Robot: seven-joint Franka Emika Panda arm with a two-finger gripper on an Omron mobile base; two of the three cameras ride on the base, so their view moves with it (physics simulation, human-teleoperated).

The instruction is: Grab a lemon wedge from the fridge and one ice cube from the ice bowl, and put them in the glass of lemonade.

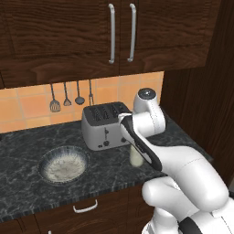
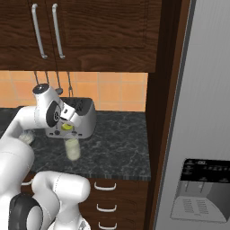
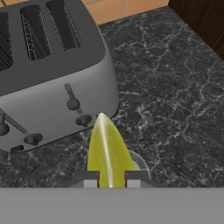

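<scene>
My gripper point(image 3: 111, 179) is shut on the lemon wedge point(image 3: 107, 148), a bright yellow sliver standing up between the two fingertips. In the right base view the lemon wedge point(image 2: 66, 126) hangs just above the glass of lemonade point(image 2: 72, 149), with the gripper point(image 2: 67, 123) directly over it. The glass of lemonade point(image 1: 135, 157) stands on the dark counter in front of the toaster, partly hidden by my arm. Its rim point(image 3: 141, 168) curves beside the wedge in the hand view. The ice bowl point(image 1: 63, 164) lies on the counter to the left. The fridge point(image 2: 202, 112) stands at the right.
A silver toaster point(image 1: 105, 125) sits just behind the glass, close to the hand. Dark wooden wall cabinets point(image 1: 91, 32) hang overhead, and utensils point(image 1: 66, 98) hang on the tiled wall. A dark wooden panel point(image 2: 157, 112) separates the counter from the fridge.
</scene>
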